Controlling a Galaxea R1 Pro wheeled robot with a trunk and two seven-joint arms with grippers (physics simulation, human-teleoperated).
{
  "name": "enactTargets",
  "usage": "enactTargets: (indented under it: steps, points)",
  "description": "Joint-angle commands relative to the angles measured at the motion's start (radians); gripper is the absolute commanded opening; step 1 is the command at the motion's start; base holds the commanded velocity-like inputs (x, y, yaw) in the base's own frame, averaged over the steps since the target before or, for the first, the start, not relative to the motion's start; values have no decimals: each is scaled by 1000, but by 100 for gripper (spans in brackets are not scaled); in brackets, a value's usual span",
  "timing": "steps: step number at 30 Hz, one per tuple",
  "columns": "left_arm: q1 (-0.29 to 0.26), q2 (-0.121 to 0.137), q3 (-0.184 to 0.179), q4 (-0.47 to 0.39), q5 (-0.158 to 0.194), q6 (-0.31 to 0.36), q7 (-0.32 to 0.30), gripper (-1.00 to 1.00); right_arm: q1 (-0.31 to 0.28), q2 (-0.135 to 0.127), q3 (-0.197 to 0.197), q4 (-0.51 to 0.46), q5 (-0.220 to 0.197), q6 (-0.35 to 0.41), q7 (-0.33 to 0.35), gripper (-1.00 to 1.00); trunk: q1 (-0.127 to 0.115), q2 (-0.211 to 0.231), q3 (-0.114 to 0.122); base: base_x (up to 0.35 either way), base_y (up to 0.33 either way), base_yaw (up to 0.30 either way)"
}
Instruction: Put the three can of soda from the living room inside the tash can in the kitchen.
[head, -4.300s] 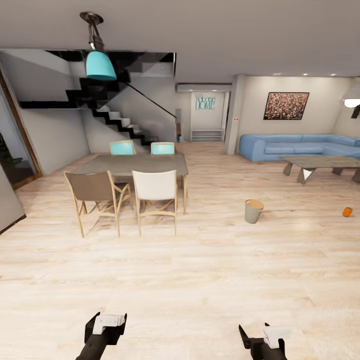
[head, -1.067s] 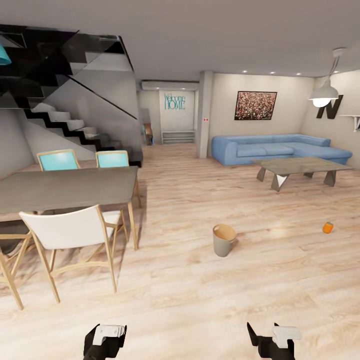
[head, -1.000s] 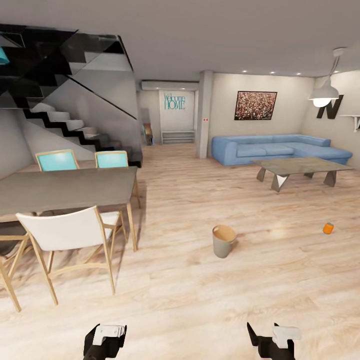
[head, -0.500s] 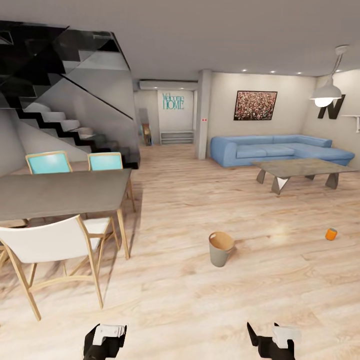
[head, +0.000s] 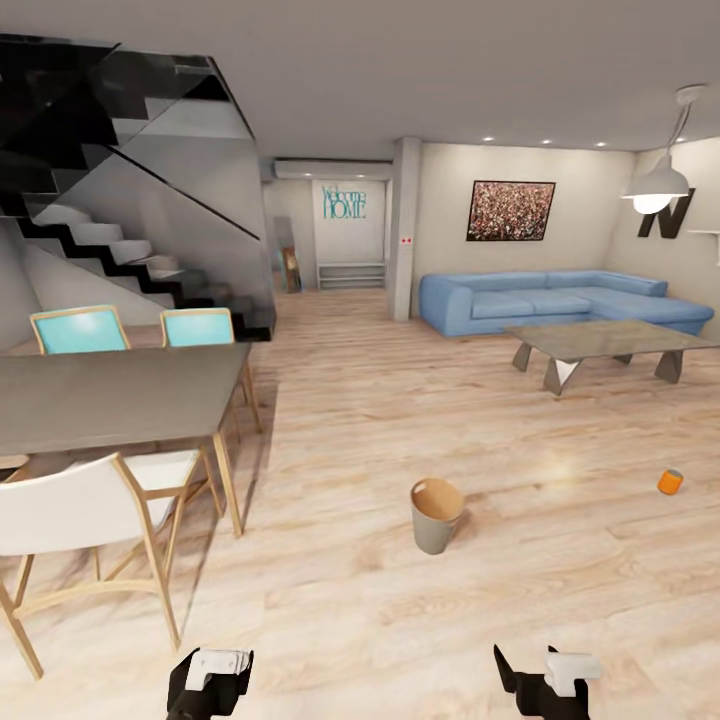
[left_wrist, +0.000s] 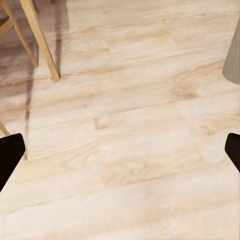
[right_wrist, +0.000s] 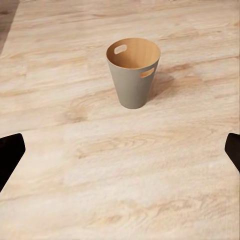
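Both arms ride low with the left gripper and right gripper spread and empty, presumably ready for the orange soda can far right of the upright bin.

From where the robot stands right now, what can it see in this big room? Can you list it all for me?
Soda can: one, orange, on the wood floor at right.
Trash can: one, grey with a brown inside, upright on the floor ahead.
Dining table: one, grey, at left.
Chairs: two teal behind the table, one white in front.
Sofa: one, light blue, by the far wall.
Coffee table: one, grey, before the sofa.
Staircase: one, black, upper left.
Picture: one, above the sofa.
Pendant lamp: one, white, upper right.
Left gripper and right gripper: black and white, fingers spread, holding nothing.
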Motion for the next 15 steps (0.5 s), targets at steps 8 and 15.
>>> enactTargets:
  steps: [8, 15]
  points:
    - [0, 0, 0, 0, 0, 0, 0, 100, 0, 0, 3, 1, 0, 0, 0, 100, 0, 0, 0, 298, -14, 0]
    - [0, 0, 0, 0, 0, 0, 0, 100, 0, 0, 5, 9, 0, 0, 0, 100, 0, 0, 0, 320, -1, 0]
